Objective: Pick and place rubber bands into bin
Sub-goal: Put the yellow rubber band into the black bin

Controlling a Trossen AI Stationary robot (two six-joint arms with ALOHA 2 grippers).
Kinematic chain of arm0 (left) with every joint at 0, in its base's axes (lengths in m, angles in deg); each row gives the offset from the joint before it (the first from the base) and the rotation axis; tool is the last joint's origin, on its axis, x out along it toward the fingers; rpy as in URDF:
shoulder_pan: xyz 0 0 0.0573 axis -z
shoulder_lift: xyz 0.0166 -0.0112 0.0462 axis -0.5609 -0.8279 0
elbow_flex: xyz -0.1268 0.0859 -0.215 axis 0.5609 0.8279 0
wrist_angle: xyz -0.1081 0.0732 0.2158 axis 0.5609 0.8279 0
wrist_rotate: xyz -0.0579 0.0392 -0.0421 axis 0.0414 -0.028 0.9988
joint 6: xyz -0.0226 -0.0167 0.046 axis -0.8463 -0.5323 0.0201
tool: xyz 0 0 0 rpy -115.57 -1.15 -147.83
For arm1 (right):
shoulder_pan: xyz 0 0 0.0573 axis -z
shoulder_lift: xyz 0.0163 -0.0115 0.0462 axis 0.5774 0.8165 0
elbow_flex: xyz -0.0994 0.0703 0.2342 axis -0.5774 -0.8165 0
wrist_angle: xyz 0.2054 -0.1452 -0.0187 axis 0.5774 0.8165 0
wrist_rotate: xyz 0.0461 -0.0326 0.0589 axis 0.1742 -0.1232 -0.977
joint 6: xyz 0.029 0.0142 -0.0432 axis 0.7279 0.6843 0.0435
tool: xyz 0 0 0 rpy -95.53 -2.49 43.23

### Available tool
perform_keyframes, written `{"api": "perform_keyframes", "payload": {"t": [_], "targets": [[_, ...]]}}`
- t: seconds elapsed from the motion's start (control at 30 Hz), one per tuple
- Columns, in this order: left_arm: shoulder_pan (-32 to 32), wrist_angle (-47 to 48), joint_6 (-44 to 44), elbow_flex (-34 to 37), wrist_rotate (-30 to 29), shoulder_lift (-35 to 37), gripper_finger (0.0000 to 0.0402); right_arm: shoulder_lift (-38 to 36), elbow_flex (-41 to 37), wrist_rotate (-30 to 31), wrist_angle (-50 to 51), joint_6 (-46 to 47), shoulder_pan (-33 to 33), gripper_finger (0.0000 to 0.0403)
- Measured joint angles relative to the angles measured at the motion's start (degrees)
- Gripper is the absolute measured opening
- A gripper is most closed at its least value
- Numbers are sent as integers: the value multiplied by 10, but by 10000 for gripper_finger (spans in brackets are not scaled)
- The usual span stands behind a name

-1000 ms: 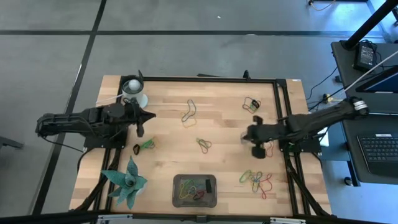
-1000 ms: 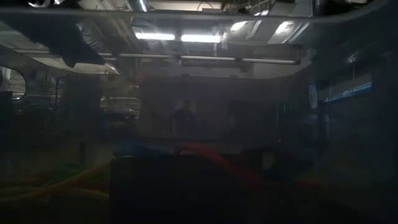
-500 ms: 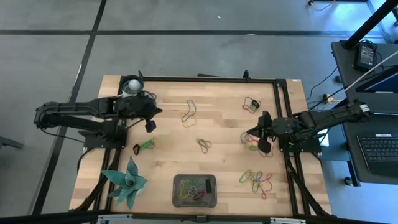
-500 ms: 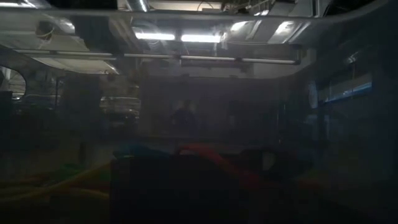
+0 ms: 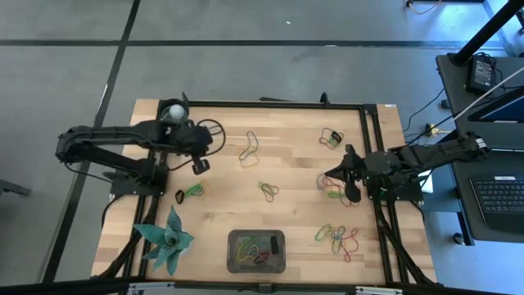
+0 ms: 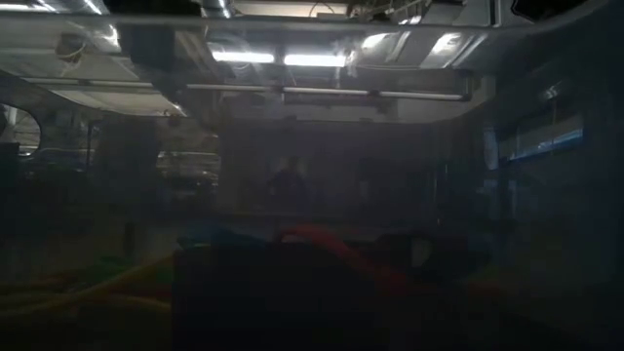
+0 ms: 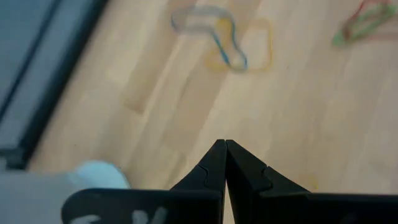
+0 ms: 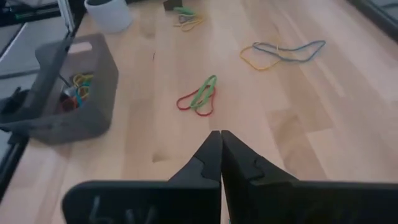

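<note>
Right end effector pressed together, empty, well above worktop. Just ahead: red/green rubber bands, thin, floppy, v. light; pinch one strand, else it slips. Bin beside, some bands inside. Left end effector also pressed together, hovering w/ nothing. No readable writing.

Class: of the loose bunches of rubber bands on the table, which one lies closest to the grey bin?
The red-and-green bunch at the table's middle, directly above the bin in the high view. The other bunches lie farther off, toward the table's edges.
</note>
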Motion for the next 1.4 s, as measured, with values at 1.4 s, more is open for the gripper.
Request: {"api": "perform_keyframes", "payload": {"t": [1.4], "targets": [[57, -123, 14, 139, 165, -255, 98, -160, -1, -11, 98, 21, 0, 4]]}}
